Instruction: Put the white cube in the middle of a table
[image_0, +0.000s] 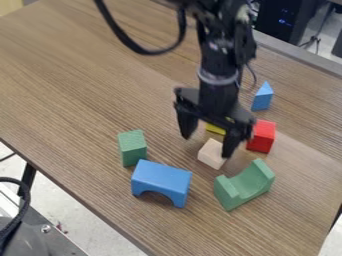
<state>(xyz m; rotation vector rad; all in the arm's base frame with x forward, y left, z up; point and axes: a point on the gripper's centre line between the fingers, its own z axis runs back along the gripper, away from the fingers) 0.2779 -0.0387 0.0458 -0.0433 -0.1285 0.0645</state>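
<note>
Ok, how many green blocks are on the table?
2: a green block beyond the left end of the blue arch, a curved green block right of it. The arm may hide others.

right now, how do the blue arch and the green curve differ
The blue arch has its hollow facing down, the green curve has its hollow facing up. The arch is blue, the curve green. The arch's top is flat, the curve's dips between raised ends. Both rest on the table and have one rounded hollow.
</note>
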